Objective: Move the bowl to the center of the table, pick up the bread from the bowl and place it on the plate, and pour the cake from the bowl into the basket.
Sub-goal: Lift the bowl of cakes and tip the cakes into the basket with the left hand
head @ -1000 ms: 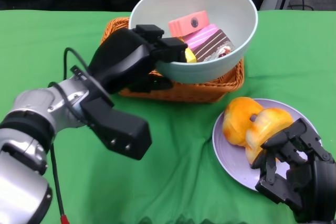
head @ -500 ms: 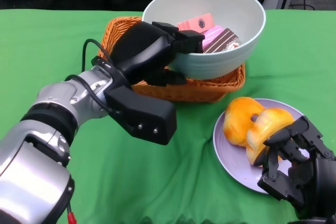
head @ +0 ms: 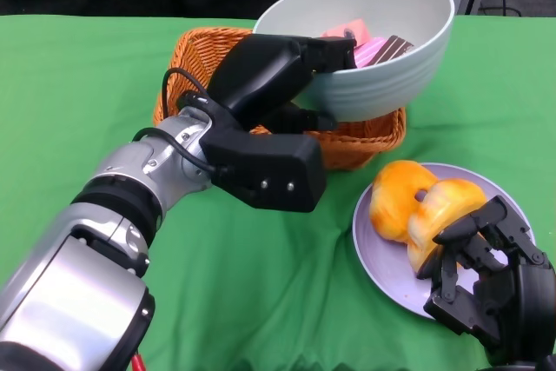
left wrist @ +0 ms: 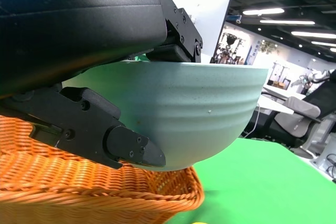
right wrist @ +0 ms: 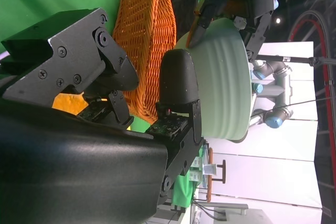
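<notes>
The left robot hand [head: 278, 71] grips the bowl [head: 382, 84] by its near rim, held directly above the basket [head: 365, 141], cake [head: 382, 48] inside; the right robot hand [head: 486, 275] hovers empty, fingers apart, over the plate [head: 382, 258].

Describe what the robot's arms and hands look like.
Left forearm: silver rounded shell with black ring bands, thin black cables looping at the wrist, boxy black wrist block with small screws. Left robot hand and right robot hand: matte black, angular, segmented fingers.

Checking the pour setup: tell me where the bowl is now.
In the head view, the bowl is held at its rim by the left robot hand, above the wicker basket, beyond the plate.
</notes>
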Tool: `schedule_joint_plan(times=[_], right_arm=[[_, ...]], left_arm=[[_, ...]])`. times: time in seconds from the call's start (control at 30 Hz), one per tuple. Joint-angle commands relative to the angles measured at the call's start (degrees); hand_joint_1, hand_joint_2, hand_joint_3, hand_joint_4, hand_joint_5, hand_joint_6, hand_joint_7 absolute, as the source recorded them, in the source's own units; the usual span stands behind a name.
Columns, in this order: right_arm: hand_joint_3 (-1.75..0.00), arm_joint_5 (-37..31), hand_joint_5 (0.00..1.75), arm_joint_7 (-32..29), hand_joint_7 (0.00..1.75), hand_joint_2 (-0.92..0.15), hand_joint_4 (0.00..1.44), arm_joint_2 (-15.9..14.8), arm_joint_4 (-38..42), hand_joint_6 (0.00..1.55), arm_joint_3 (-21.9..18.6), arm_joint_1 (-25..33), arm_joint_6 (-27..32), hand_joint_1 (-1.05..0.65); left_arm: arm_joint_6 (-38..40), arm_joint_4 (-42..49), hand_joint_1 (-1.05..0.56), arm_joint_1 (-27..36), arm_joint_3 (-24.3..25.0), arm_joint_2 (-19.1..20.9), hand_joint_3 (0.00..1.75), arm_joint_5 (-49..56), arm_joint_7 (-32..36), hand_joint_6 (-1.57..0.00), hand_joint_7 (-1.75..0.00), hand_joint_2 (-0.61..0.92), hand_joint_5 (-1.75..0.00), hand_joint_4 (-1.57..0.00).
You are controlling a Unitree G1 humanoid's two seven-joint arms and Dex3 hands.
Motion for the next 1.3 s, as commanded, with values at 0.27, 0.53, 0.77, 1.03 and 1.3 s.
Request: schedule_joint_plan(times=[0.27, 0.53, 0.77, 1.03, 1.3], right_arm=[[-1.29, -0.1, 1.75, -0.68, 1.6, -0.58, 0.72, -0.66, 1.43, 0.56, -0.79, -1.21, -1.15, 0.15], [-1.32, 0.26, 1.75, -0.58, 1.61, -0.56, 0.73, -0.72, 1.63, 0.55, -0.75, -1.43, -0.99, 0.15], [-1.31, 0.04, 1.75, -0.64, 1.62, -0.56, 0.72, -1.11, 2.18, 0.55, -1.08, -1.67, -1.76, 0.15], [-1.31, 0.43, 1.75, -0.04, 1.61, -0.56, 0.73, -1.54, 3.26, 0.55, -1.13, -1.96, -2.52, 0.14], [-1.32, 0.43, 1.75, -0.3, 1.61, -0.55, 0.75, -1.45, 3.48, 0.56, -1.19, -2.09, -2.55, 0.14]], left_arm=[[0.36, -0.08, -0.19, -2.26, 5.3, -3.16, 0.5, -7.04, -5.51, -0.61, -1.47, 0.92, -1.75, -0.65], [3.58, -0.3, -0.19, -2.48, 10.31, -5.71, 0.55, -13.0, -11.8, -0.57, -1.6, 0.92, -1.75, -0.69], [6.47, -0.55, -0.2, -2.62, 16.18, -8.47, 0.59, -20.11, -17.33, -0.51, -1.63, 0.92, -1.75, -0.7], [13.17, -0.95, -0.23, -3.21, 25.73, -11.7, 0.56, -31.95, -27.57, -0.54, -1.67, 0.92, -1.75, -0.8], [16.25, -0.9, -0.22, -3.62, 29.53, -12.86, 0.54, -36.18, -31.15, -0.47, -1.74, 0.92, -1.75, -0.71]])
